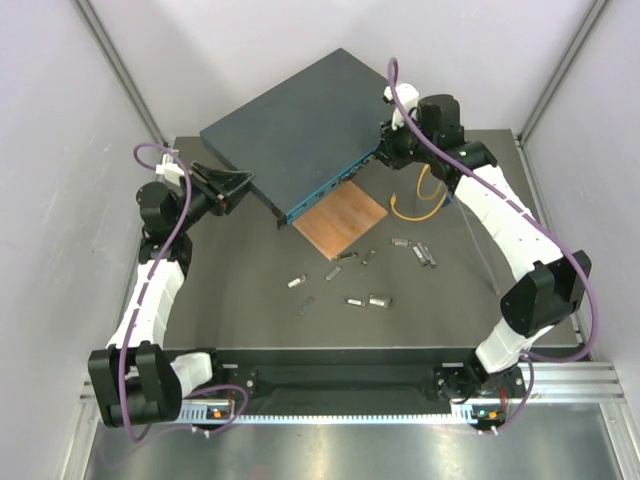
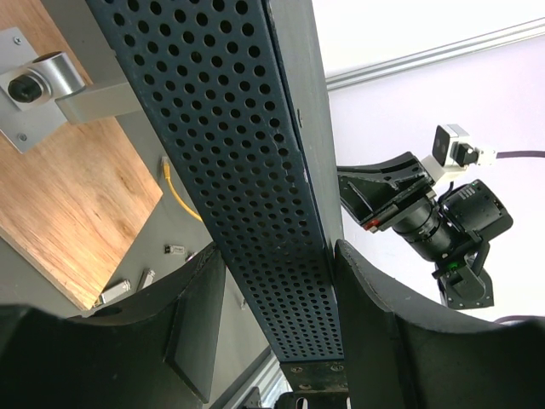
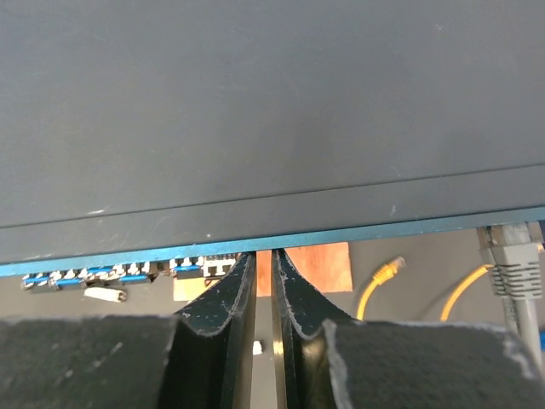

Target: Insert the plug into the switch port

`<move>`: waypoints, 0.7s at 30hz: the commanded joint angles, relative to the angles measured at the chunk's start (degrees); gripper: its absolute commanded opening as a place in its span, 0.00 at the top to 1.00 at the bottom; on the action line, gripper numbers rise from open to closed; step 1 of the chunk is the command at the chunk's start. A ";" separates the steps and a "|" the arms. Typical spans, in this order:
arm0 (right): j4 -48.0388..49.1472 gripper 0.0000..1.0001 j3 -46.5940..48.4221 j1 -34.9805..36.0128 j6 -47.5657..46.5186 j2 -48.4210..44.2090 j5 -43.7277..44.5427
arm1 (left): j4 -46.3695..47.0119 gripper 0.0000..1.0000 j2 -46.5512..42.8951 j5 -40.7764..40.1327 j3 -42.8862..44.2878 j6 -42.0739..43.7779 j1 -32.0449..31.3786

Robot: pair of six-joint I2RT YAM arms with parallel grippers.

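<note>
So, the switch (image 1: 300, 120) sits skewed toward the worktop's (image 1: 250, 320) far-left corner, with its near corner over the wood square (image 1: 340, 222). The left jaws clamp its perforated side, I'd guess to brace it for the push, with that arm stretched up the left edge. The right arm (image 1: 510, 230) hooks in from the right edge, jaws pinched nearly together at the port row. Can't tell if they hold a plug.
</note>
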 commanded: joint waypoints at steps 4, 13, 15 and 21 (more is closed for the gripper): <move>0.92 0.89 2.96 1.69 -2.06 -0.82 11.61 | 3.20 0.97 0.86 1.79 2.45 5.48 -2.05; -6.11 0.82 0.76 1.69 -6.37 -3.20 7.15 | 3.99 0.97 1.21 1.80 2.28 5.05 -2.05; -6.20 0.81 0.94 1.87 -6.20 -3.29 5.22 | 4.35 0.97 1.21 1.71 2.02 4.87 -2.05; -5.68 0.80 3.49 2.13 -4.70 -2.07 3.54 | 4.17 0.97 0.86 1.80 2.10 5.05 -2.05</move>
